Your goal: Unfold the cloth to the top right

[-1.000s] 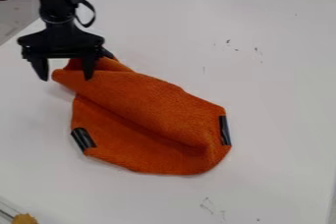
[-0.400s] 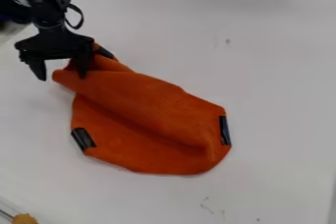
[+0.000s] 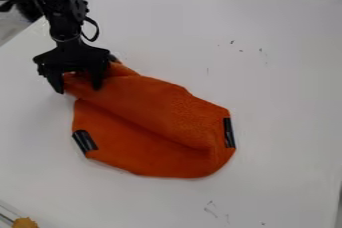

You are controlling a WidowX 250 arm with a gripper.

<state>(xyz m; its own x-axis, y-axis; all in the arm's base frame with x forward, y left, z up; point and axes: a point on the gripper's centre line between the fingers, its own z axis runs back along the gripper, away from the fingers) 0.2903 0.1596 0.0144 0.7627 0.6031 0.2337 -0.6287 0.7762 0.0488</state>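
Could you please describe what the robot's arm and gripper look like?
The arm is black, with a jointed, knobbly build and a thin black cable looping out at its side. The gripper is black too, with a wide crosspiece and two tapering fingers.

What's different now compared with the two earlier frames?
The gripper has moved down and right in the view, its fingers now slightly closer together over the cloth's upper-left end; no firm hold can be made out. The rest of the cloth stayed put, still folded.
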